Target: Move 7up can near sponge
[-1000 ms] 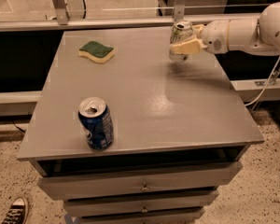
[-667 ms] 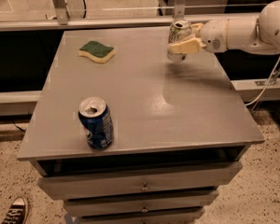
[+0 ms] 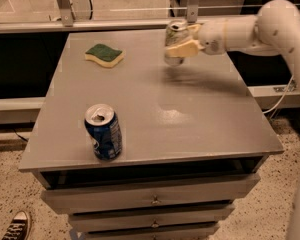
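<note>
Leftward shift since a second ago: gripper [image 3: 176, 47] and 7up can [image 3: 176, 30] sit closer to the table's middle line, a short step toward the sponge [image 3: 104, 55]; sponge and blue soda can [image 3: 103, 132] are unchanged. Gripper is closed on the 7up can, cream fingers [image 3: 184, 47] clamped across its mid-body, can upright with silver top showing. Side grasp, with the white arm [image 3: 250, 30] reaching in low from the right, probably keeps the can level for carrying across the grey tabletop [image 3: 200, 119]. Can is at the far right-centre of the top, well apart from the sponge at far left. Blue can stands near the front edge, off the likely path. Hard to make out: the finger behind the can is hidden; green markings are barely legible. The can's base is lifted, and a soft shadow lies below it. Arm is cut off at the right edge; a sneaker [image 3: 17, 225] is cropped at the bottom left.
</note>
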